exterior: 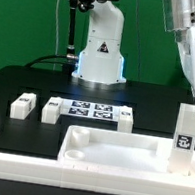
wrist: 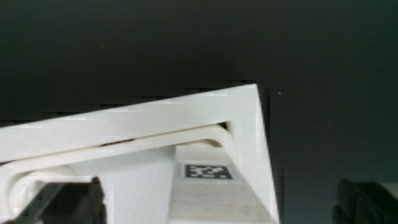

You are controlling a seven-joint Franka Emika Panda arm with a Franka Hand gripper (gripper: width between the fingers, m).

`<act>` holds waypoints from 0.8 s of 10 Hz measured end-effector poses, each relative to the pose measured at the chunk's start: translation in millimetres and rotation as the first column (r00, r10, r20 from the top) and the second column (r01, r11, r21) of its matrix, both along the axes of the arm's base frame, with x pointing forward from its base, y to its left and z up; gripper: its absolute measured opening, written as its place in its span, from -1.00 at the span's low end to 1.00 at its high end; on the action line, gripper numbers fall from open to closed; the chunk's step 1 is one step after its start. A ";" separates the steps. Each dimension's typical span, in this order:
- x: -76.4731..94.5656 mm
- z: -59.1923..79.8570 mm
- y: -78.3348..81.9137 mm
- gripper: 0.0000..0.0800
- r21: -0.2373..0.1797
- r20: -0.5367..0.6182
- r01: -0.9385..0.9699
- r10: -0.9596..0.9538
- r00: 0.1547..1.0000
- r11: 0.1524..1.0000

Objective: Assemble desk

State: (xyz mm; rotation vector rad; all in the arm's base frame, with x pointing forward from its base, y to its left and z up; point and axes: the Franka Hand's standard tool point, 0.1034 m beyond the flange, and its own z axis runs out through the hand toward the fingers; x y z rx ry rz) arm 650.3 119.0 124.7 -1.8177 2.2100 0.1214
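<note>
Hovering over tabletop corner edge, gripper spread.

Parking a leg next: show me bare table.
Bare black table: between the white robot base and the flat white marker board, and at the exterior view's far left. Crowded: short white square legs flanking that board, large white rimmed plastic tabletop in front.

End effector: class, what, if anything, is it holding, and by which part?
Nothing appears to be held: the end effector is open, its fingers wide apart above the tabletop corner.
</note>
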 end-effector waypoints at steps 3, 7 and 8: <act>-20.1 15.4 -1.1 0.62 -0.027 0.039 -0.180 0.181 0.983 0.983; -28.0 16.0 -0.4 0.62 -0.113 0.077 -0.484 0.493 0.867 0.868; -28.1 15.9 -0.4 0.62 -0.132 0.086 -0.549 0.561 0.823 0.826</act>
